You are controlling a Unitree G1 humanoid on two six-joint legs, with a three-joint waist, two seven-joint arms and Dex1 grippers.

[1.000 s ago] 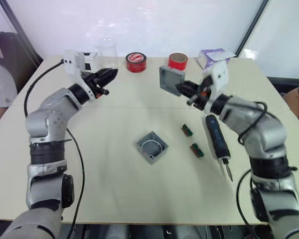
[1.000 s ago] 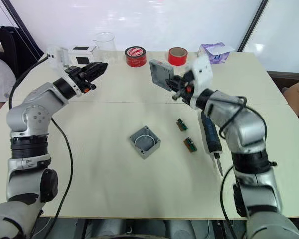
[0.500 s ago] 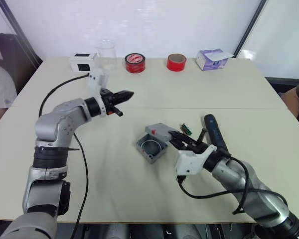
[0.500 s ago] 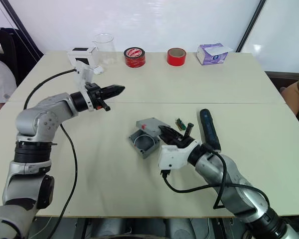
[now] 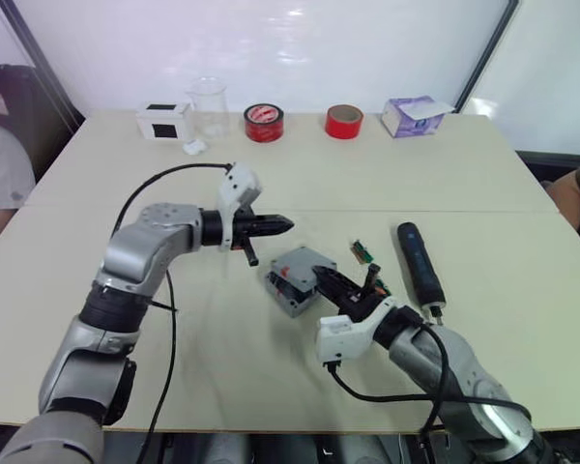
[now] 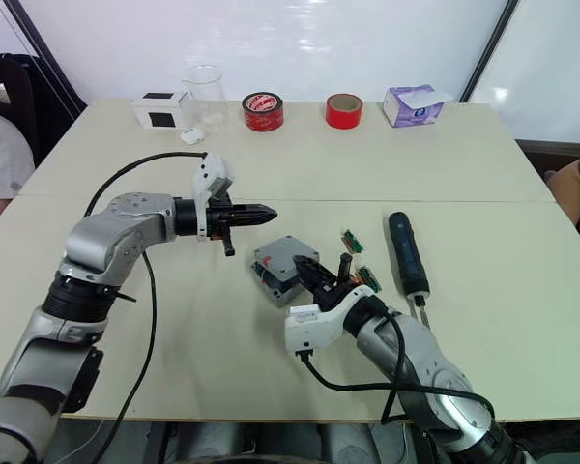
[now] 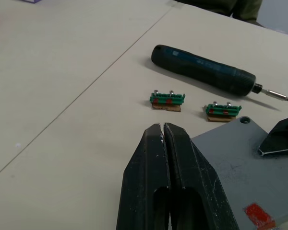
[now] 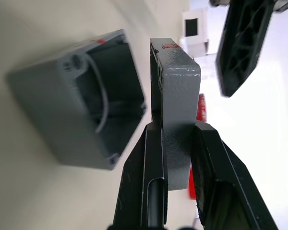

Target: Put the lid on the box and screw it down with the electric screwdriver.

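The grey box sits near the table's middle, its open side with the white ring showing in the right wrist view. My right gripper is shut on the edge of the grey lid, which it holds tilted just over the box. A small red mark shows on the lid. My left gripper is shut and empty, pointing at the lid from its left, a little short of it. The black and blue electric screwdriver lies on the table right of the box, untouched.
Two small green terminal blocks lie between the box and the screwdriver. Along the far edge stand a white box with a black face, a clear beaker, two tape rolls and a purple-white carton.
My right gripper has brought the lid lower over the box, which it now mostly covers. My left gripper has moved right and nearer, toward the lid, and has closed.
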